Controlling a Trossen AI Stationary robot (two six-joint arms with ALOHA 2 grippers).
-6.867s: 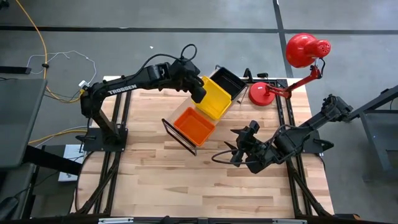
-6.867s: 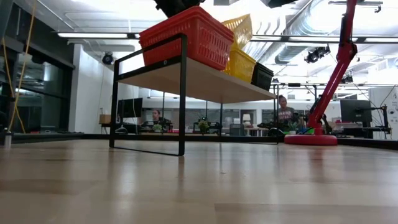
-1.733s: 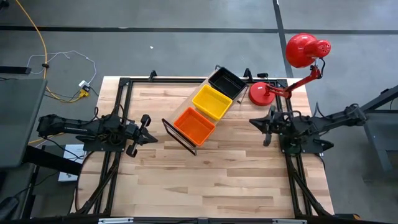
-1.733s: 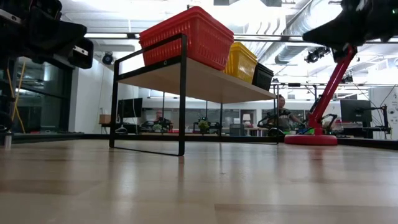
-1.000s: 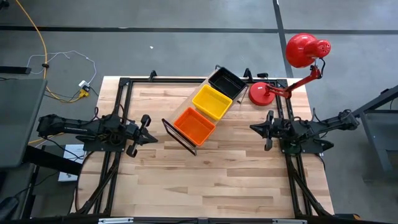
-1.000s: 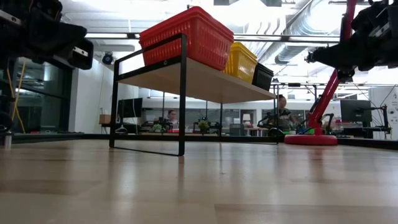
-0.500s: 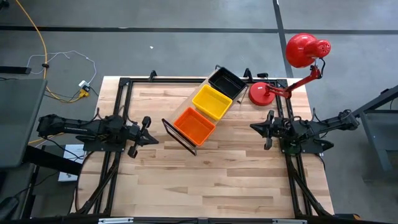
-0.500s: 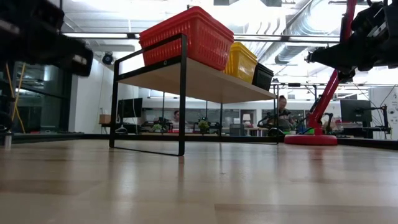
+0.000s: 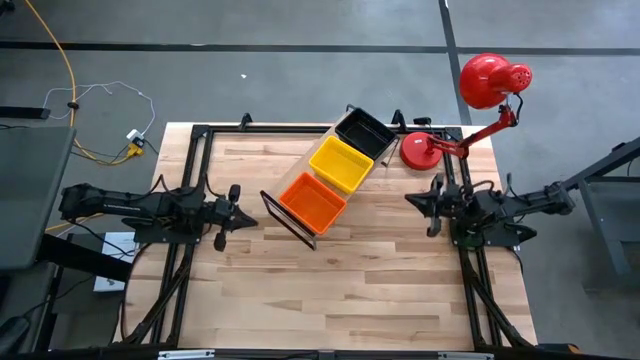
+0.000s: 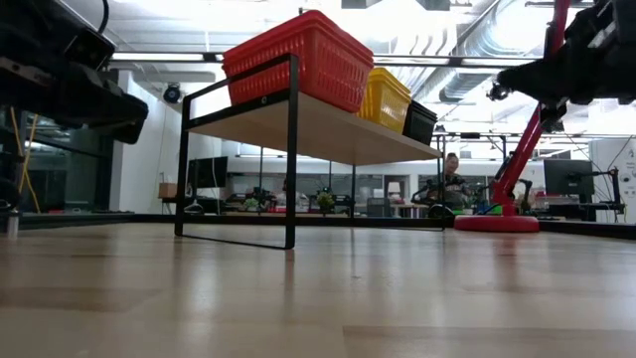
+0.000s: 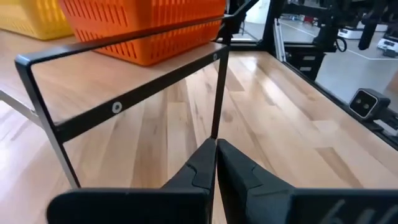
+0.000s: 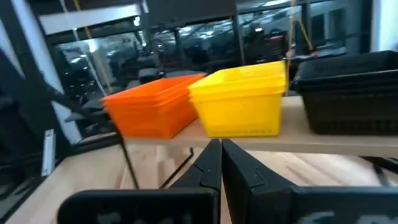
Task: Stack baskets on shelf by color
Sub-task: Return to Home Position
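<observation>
The baskets sit in a row on the shelf (image 10: 333,131), sorted by colour: orange baskets (image 9: 313,202) at the framed end, yellow baskets (image 9: 342,164) in the middle, black basket (image 9: 364,132) beyond. The sorting looks finished, so both arms lie folded at the table's sides, clear of the shelf. The left gripper (image 9: 238,211) and right gripper (image 9: 412,198) are empty, fingers pressed together. Earlier, the left arm reached over the yellow baskets and the right stretched toward the table's middle.
</observation>
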